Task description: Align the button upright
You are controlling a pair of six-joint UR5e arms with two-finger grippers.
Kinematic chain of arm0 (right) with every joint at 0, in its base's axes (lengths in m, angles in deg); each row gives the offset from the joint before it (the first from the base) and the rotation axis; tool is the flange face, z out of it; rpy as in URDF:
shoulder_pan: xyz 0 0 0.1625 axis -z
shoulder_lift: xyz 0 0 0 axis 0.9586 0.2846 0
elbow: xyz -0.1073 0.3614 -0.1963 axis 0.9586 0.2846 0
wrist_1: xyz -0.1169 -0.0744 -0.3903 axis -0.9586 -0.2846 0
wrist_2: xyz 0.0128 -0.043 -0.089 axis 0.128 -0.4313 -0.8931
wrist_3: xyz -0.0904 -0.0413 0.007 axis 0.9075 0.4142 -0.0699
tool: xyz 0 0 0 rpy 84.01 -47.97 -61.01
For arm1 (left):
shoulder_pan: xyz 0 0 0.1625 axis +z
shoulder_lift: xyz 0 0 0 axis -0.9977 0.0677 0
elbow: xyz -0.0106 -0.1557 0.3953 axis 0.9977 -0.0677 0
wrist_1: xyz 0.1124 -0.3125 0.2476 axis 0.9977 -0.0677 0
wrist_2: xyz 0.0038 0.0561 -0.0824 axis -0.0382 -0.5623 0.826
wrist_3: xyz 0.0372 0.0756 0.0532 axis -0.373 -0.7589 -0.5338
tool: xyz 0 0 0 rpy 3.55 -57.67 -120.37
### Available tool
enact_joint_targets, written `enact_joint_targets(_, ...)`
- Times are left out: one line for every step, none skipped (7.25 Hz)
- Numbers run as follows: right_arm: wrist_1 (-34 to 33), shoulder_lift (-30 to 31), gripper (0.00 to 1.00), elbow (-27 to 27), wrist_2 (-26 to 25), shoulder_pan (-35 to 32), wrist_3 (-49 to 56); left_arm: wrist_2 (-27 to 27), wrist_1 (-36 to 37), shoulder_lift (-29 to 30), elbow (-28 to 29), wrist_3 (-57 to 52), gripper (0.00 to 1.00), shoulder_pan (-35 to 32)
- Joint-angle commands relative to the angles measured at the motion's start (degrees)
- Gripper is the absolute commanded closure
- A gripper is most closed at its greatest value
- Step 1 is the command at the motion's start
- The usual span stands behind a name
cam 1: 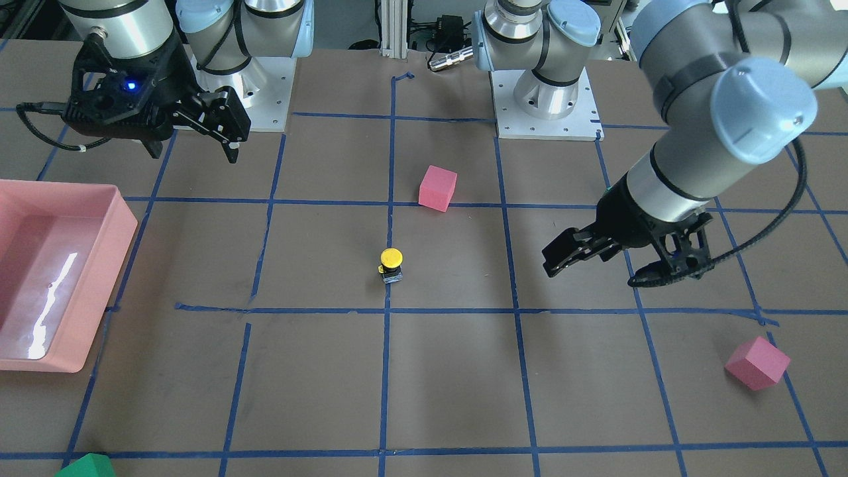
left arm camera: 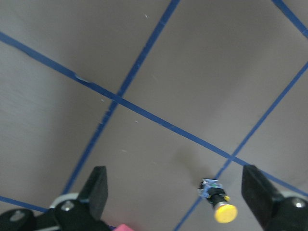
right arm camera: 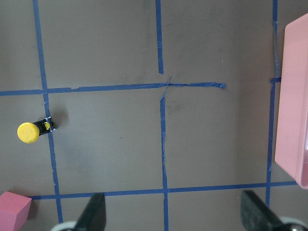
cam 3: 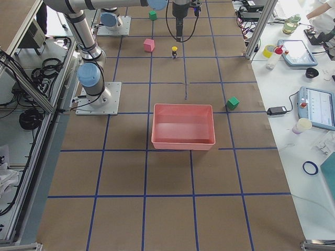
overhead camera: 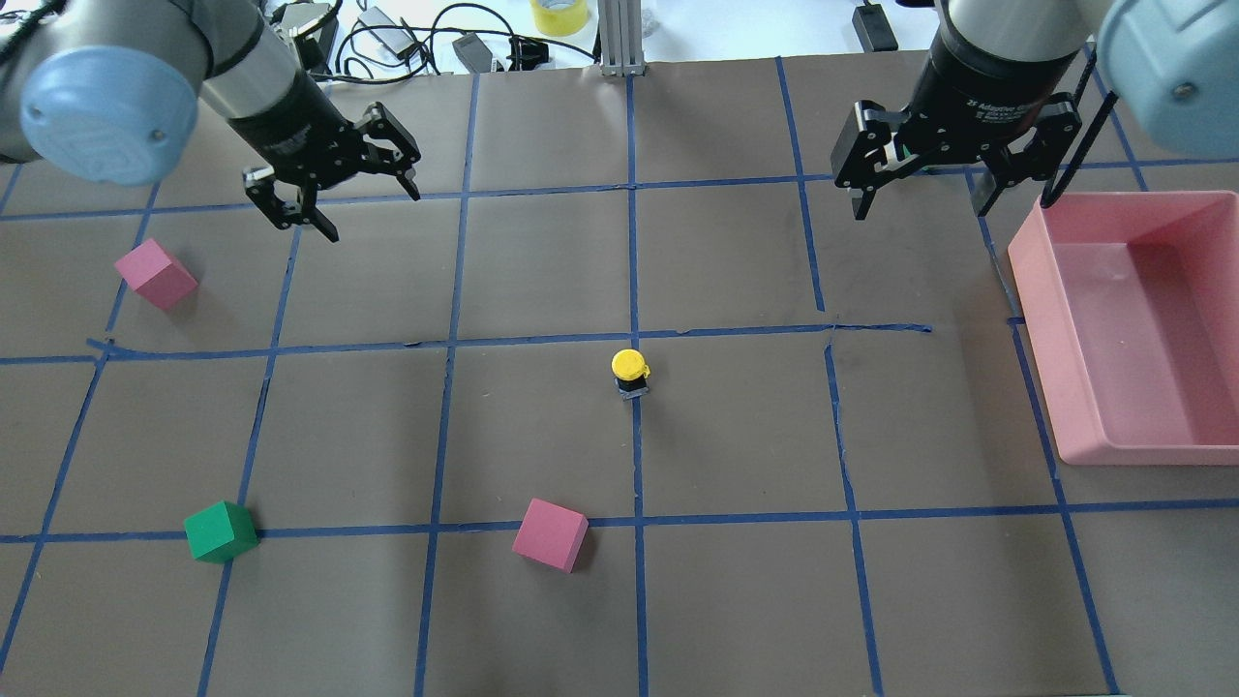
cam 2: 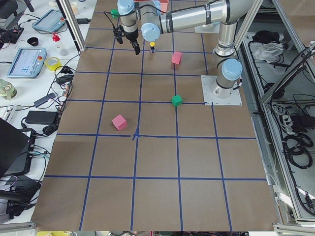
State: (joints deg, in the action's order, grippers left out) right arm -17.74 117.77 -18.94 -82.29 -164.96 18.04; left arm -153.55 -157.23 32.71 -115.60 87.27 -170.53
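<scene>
Standing button (overhead camera: pixel 631 373), clear of left pincer (overhead camera: pixel 374 215)

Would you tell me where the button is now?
In the overhead view the button stands mid-table on a blue tape line, beyond the near pink cube.

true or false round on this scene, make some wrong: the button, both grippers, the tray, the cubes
1. The button stands upright, yellow cap on top. True.
2. The left gripper has its jaws shut on the button. False: its jaws are open, empty and well away from the button.
3. The pink tray has nothing in it. True.
4. A pink cube touches the button. False: the nearest pink cube lies apart from it.
5. The right gripper has open jaws and holds nothing. True.
</scene>
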Motion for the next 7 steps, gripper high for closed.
enact_joint_targets(0.0,0.0,0.0,0.0,0.0,0.0,0.0,-10.9,-4.9,-5.7,2.9,-7.4,0.0,-0.1)
enact_joint_targets(0.0,0.0,0.0,0.0,0.0,0.0,0.0,-11.3,-5.7,-8.1,2.1,-8.9,0.0,-0.8)
enact_joint_targets(0.0,0.0,0.0,0.0,0.0,0.0,0.0,-11.3,-7.4,-9.2,1.8,-9.9,0.0,-1.0)
enact_joint_targets(0.0,0.0,0.0,0.0,0.0,0.0,0.0,-10.9,-9.4,-10.0,1.3,-10.1,0.0,-1.1)
enact_joint_targets(0.0,0.0,0.0,0.0,0.0,0.0,0.0,-6.8,-9.3,-10.4,0.7,-10.1,0.0,-1.2)
enact_joint_targets(0.0,0.0,0.0,0.0,0.0,0.0,0.0,-6.3,-9.4,-11.5,0.5,-10.8,0.0,-1.2)
enact_joint_targets(0.0,0.0,0.0,0.0,0.0,0.0,0.0,-6.4,-9.5,-11.4,0.3,-10.8,0.0,-1.2)
